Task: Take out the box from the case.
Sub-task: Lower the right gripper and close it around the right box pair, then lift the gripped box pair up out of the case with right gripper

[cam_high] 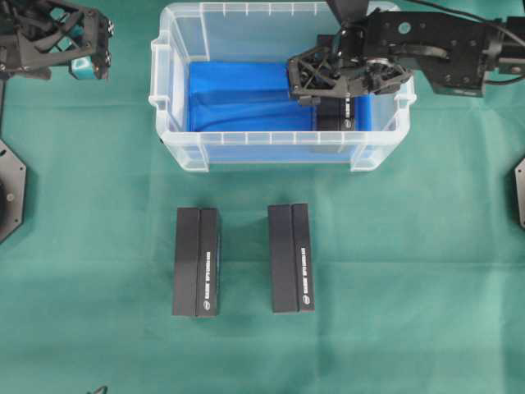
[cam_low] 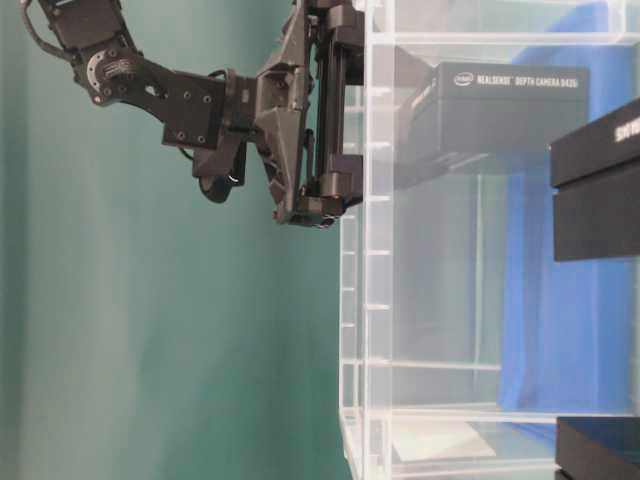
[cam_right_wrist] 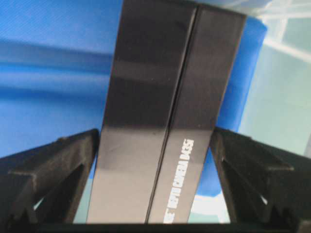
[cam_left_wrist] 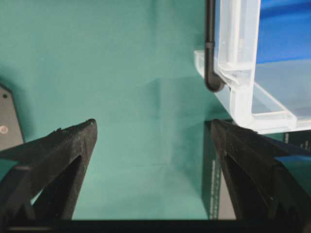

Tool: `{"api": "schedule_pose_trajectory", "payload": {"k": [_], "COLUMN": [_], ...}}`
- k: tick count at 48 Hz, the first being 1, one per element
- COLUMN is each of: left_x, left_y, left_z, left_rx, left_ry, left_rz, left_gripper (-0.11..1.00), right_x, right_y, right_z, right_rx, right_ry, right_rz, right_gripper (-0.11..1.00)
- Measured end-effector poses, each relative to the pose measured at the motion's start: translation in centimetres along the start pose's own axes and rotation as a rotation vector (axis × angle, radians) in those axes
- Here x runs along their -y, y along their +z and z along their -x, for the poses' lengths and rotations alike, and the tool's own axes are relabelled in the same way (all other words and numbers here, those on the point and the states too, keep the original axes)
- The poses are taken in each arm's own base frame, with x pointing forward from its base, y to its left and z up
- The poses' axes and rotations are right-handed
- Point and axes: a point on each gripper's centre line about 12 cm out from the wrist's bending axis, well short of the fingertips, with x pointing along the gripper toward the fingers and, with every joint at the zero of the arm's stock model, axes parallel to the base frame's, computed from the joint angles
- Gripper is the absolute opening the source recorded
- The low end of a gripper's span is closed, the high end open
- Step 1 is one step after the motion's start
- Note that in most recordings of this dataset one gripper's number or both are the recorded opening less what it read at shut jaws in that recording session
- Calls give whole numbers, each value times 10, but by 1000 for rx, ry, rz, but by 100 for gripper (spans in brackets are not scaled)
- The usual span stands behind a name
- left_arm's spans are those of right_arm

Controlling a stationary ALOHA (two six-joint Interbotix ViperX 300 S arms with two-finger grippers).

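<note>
The case (cam_high: pixel 175 146) is a clear bin with a blue lining, standing at the back middle of the green table. One black box (cam_high: pixel 335 115) lies inside it at its right end, lettered along one side (cam_right_wrist: pixel 155 111). My right gripper (cam_high: pixel 338 85) is down inside the case around that box. It is open, and its fingers frame the box's two long sides in the right wrist view (cam_right_wrist: pixel 155 133). My left gripper (cam_high: pixel 82 51) is open over bare cloth (cam_left_wrist: pixel 153 126) to the left of the case.
Two more black boxes (cam_high: pixel 197 261) (cam_high: pixel 291 257) lie side by side on the cloth in front of the case. The case's corner and handle (cam_left_wrist: pixel 238 73) show at the upper right of the left wrist view. Black base plates sit at both table edges.
</note>
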Motion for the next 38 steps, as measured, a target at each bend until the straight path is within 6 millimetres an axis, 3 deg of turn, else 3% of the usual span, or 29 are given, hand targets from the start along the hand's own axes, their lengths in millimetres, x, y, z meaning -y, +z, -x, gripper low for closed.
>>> {"api": "schedule_pose_trajectory", "payload": {"k": [16,23,38], "left_x": [0,-1,-5], "left_y": [-2,-2,-4], "left_z": [-1,-1,0], "left_rx": [-4,-2,-2], "left_ry": [1,0,-3], "left_rz": [-6,-6,-7], "left_gripper": [97,97,97], "right_x": [0,-1,0], "right_y": [0,0,0], "right_z": [-2,-2,-2], "right_rx": [0,2,1], "right_ry": [-1,-3,-3], "right_rz": [-3,-2,-6], "right_gripper": [90,67,67]}}
